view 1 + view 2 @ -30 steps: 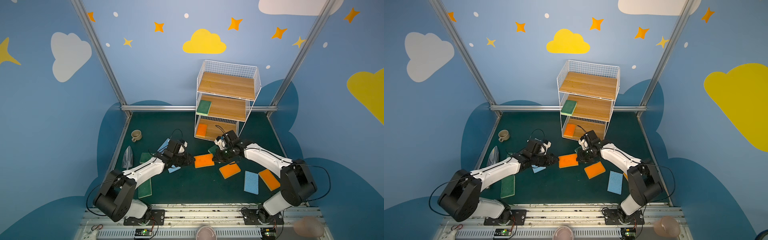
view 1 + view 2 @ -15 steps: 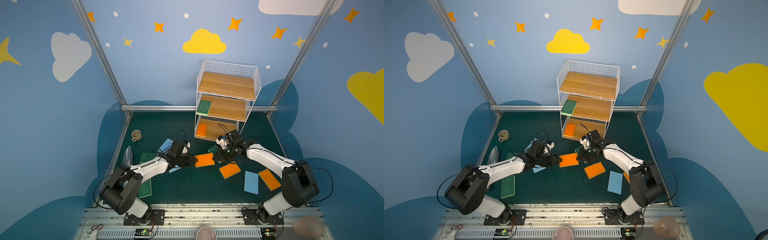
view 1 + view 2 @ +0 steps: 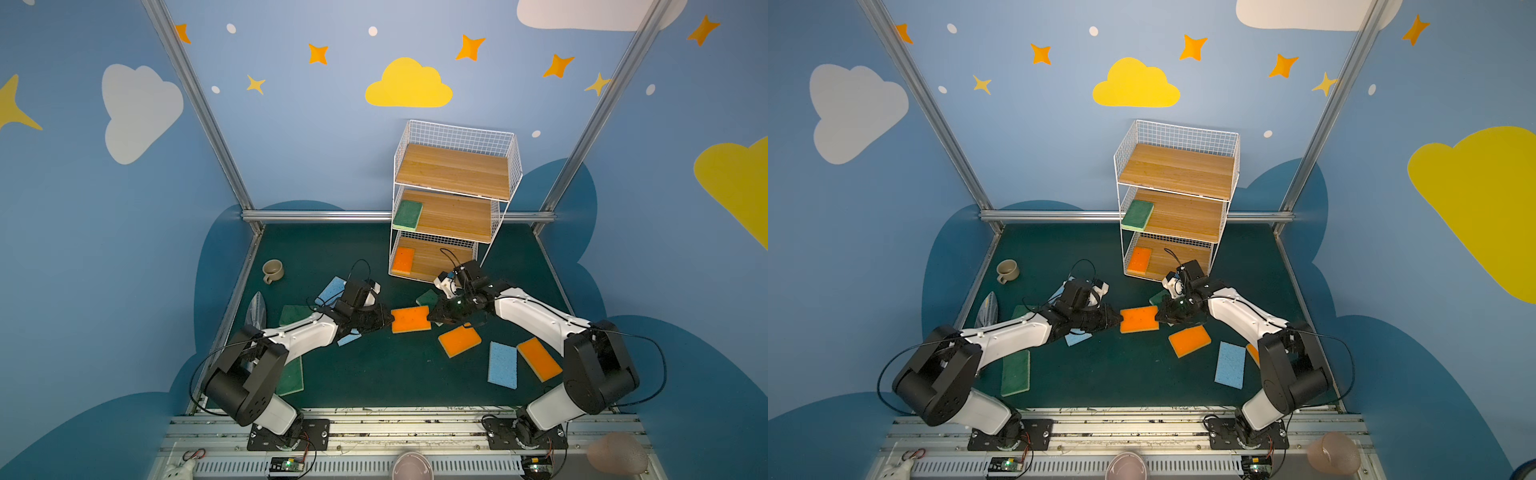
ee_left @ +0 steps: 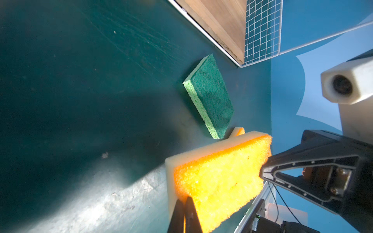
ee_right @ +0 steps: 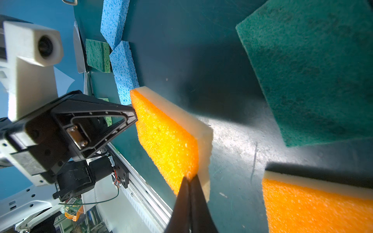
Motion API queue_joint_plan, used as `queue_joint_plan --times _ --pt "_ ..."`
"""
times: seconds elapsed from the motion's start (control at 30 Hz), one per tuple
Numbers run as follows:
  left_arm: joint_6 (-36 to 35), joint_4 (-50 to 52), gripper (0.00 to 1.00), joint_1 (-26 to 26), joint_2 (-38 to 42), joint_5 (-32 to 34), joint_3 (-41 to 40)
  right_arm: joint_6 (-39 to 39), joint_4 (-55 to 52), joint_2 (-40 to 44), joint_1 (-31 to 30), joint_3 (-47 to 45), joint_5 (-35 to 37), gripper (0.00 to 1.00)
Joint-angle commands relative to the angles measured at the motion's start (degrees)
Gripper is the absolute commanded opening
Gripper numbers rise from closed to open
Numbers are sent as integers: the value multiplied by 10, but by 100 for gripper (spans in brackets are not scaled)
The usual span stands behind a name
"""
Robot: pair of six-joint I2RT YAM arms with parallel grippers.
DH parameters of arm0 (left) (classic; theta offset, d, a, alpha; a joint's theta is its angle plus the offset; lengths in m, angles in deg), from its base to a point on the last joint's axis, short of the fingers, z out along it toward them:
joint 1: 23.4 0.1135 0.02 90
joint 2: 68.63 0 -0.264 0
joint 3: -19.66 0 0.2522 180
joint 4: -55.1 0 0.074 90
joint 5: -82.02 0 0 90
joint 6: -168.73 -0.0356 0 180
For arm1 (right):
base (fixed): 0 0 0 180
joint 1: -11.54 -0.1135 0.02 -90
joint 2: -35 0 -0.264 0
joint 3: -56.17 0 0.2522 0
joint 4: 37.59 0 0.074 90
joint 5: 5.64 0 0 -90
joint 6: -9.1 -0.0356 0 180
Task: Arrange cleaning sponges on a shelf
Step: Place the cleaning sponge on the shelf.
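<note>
An orange-on-yellow sponge (image 3: 410, 319) (image 3: 1139, 319) lies level between my two arms, orange side up. My left gripper (image 3: 391, 322) (image 4: 184, 201) is shut on its left end. My right gripper (image 3: 430, 316) (image 5: 189, 179) is shut on its right end. Both wrist views show the same sponge (image 4: 218, 181) (image 5: 167, 141) pinched at its edge. The shelf (image 3: 453, 199) stands behind, with a green sponge (image 3: 408, 215) on its middle board and an orange sponge (image 3: 404, 260) on its bottom board.
Loose on the dark mat lie an orange sponge (image 3: 459, 340), a blue sponge (image 3: 502, 365), another orange one (image 3: 538, 358), a green one (image 3: 427, 297) by the shelf, and a blue (image 3: 331, 289) and a green one (image 3: 291, 374) under the left arm. A beige mug (image 3: 273, 271) and a metal trowel (image 3: 256, 316) sit far left.
My left gripper reached the orange sponge's left end and closed on it. The right gripper stayed shut on the other end and shifted little.
</note>
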Motion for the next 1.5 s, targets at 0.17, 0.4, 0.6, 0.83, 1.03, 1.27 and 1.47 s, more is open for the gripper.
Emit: queue_joint_plan --times 0.17,0.4,0.6,0.83,1.03,1.27,1.47 --pt "74 -55 3 -8 -7 -13 -4 0 7 33 17 -13 -12 54" --pt "156 -97 3 -13 10 95 -25 -7 -3 118 53 -48 3 63" --pt "245 -129 3 -30 -37 187 4 -21 -21 225 97 -95 35 63" --pt "321 -135 3 -71 -119 286 80 -53 -5 368 149 -187 120 65" --pt "405 -150 3 -116 -182 410 142 -61 35 492 181 -269 170 70" --pt "472 -143 3 -136 -267 463 254 -70 36 489 205 -283 131 70" --pt "517 -84 3 -135 -323 488 348 -72 50 496 201 -294 128 70"
